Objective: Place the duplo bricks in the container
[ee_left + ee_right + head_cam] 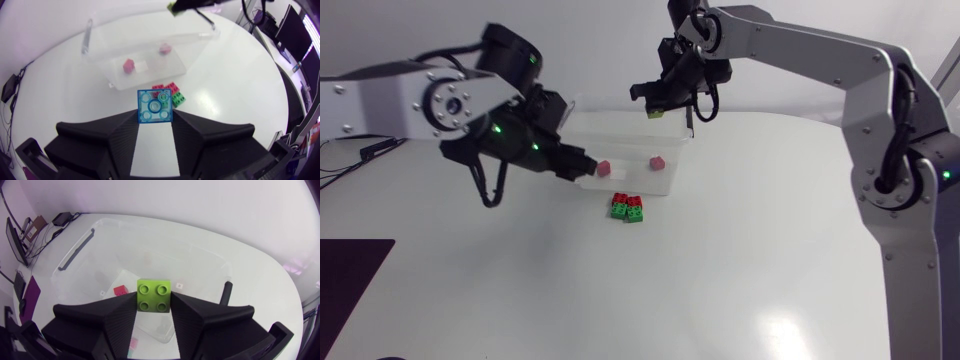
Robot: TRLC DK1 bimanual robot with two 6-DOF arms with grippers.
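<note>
Bricks: red-green cluster (628, 208) on desk (740, 280) just before container (620, 100); left end effector (155, 117) clamps blue brick (155, 106) beside the wall, clear the rim first; right end effector (153, 302) grips green brick (153, 296) over the opening, lower, then release.

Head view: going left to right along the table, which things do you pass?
Left gripper → pink brick in the container → red and green bricks on the table → second pink brick in the container. The right gripper sits over that last brick's position, so I leave it out.
</note>
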